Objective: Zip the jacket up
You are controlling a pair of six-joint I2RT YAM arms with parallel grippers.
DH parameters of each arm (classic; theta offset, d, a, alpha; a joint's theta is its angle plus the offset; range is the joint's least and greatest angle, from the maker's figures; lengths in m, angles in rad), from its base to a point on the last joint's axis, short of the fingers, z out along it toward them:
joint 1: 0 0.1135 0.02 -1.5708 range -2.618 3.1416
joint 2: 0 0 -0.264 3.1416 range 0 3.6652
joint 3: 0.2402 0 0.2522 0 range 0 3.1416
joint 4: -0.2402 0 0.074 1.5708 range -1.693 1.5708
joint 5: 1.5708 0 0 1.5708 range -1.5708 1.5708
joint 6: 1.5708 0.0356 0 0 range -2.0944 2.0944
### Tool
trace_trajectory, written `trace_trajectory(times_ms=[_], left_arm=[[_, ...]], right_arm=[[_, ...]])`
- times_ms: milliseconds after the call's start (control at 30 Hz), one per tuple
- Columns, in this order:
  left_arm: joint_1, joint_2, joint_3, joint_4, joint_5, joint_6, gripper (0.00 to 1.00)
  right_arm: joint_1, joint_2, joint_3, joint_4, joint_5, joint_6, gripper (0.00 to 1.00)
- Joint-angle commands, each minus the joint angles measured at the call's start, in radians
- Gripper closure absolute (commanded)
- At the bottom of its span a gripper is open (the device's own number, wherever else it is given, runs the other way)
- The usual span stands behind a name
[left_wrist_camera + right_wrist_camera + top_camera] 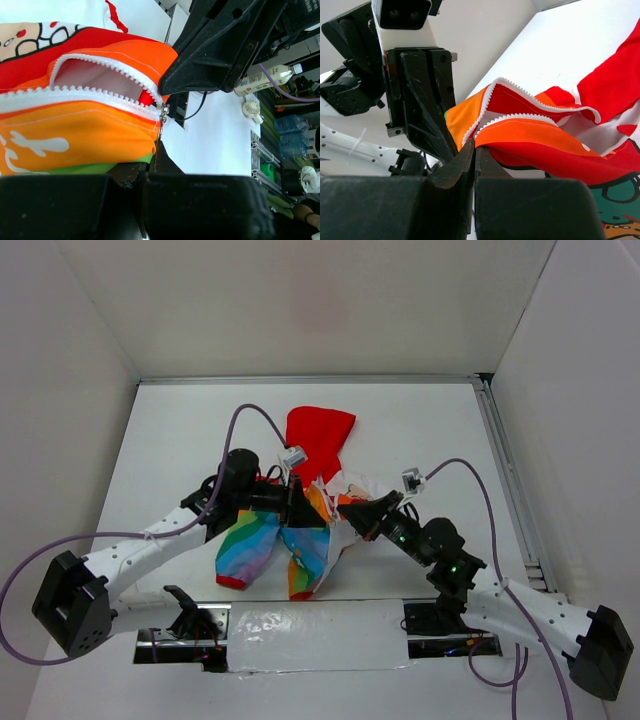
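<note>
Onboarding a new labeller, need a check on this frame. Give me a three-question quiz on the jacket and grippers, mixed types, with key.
1. True or false: the zip on the jacket is closed all the way.
2. The hood is: A red, B blue, C green.
3. Fill in: the left gripper and right gripper are both ___ on the jacket's fabric.
Key: 1 false; 2 A; 3 shut.
</note>
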Motion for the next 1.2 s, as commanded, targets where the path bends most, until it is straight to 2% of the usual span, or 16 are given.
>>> trace_trajectory(times_ms=[0, 300, 433, 533, 767, 900, 967, 1033, 1067, 1100, 1167], left_arm=[[-0.017, 0.001, 0.009, 0.019, 0.015, 0.025, 1.0], [-0.019, 0.01, 0.019, -0.001, -0.012, 0.028, 1.0], [-0.02, 0.015, 0.035, -0.037, -0.06, 0.026, 1.0], [-0.019, 0.009, 0.029, -0.027, -0.044, 0.032, 1.0], [-0.037, -0.022, 0.013, -0.017, -0.02, 0.052, 1.0], [-0.04, -0.033, 0.009, -0.011, -0.014, 0.049, 1.0], [-0.042, -0.025, 0.022, -0.029, -0.032, 0.043, 0.96], [-0.04, -0.016, 0.027, -0.031, -0.026, 0.042, 0.88], [-0.04, -0.013, 0.033, -0.029, -0.024, 0.042, 0.74], [-0.04, -0.01, 0.035, -0.027, -0.024, 0.039, 0.66], [-0.04, 0.001, 0.038, -0.024, -0.024, 0.031, 0.56]], right_arm=[[-0.003, 0.015, 0.074, 0.002, -0.003, 0.011, 1.0], [-0.004, -0.025, 0.08, -0.054, -0.014, 0.045, 1.0], [-0.003, 0.023, 0.124, -0.091, -0.086, 0.053, 1.0], [-0.003, 0.058, 0.138, -0.094, -0.094, 0.076, 1.0], [-0.004, 0.044, 0.103, -0.09, 0.056, 0.16, 1.0], [-0.003, 0.029, 0.1, -0.116, 0.055, 0.169, 1.0], [-0.004, 0.024, 0.098, -0.121, 0.043, 0.171, 1.0], [-0.003, 0.02, 0.091, -0.113, 0.026, 0.168, 1.0], [-0.003, 0.02, 0.089, -0.111, 0.017, 0.166, 1.0], [-0.004, 0.023, 0.091, -0.11, 0.007, 0.165, 1.0], [-0.004, 0.03, 0.091, -0.101, -0.009, 0.162, 1.0]])
